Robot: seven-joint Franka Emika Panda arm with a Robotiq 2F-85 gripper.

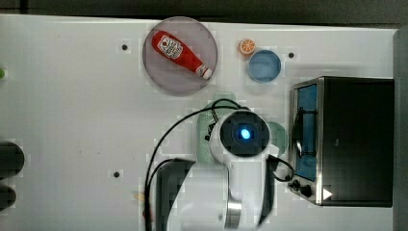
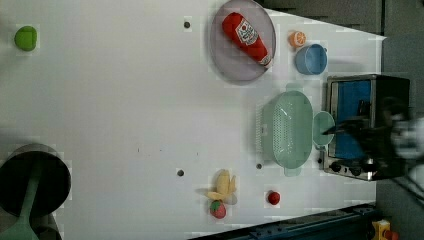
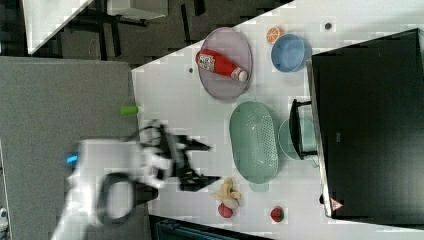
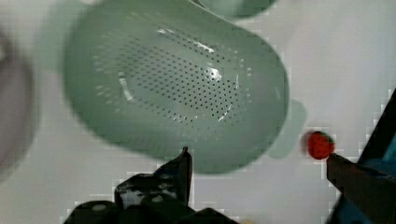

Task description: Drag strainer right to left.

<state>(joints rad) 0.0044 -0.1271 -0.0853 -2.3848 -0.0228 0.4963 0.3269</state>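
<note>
The strainer [image 2: 287, 129] is a pale mint-green perforated bowl with small tab handles. It stands upright on the white table [image 2: 125, 100] between the grey plate and the oven, and also appears here: strainer [image 3: 253, 141], strainer [image 4: 173, 84]. In the top view my arm's wrist [image 1: 243, 134] covers most of the strainer [image 1: 204, 137]. My gripper [image 3: 210, 162] hangs above the table, open and holding nothing. In the wrist view the gripper [image 4: 261, 163] has one fingertip [image 4: 185, 161] over the strainer's near rim and the other past its tab handle.
A smooth mint-green mug [image 2: 323, 128] stands between the strainer and the black oven [image 2: 367, 125]. A ketchup bottle [image 2: 246, 31] lies on the grey plate [image 2: 225, 60]. A blue bowl [image 2: 311, 59], an orange slice [image 2: 297, 38], a banana [image 2: 224, 186] and strawberries [image 2: 273, 198] lie around.
</note>
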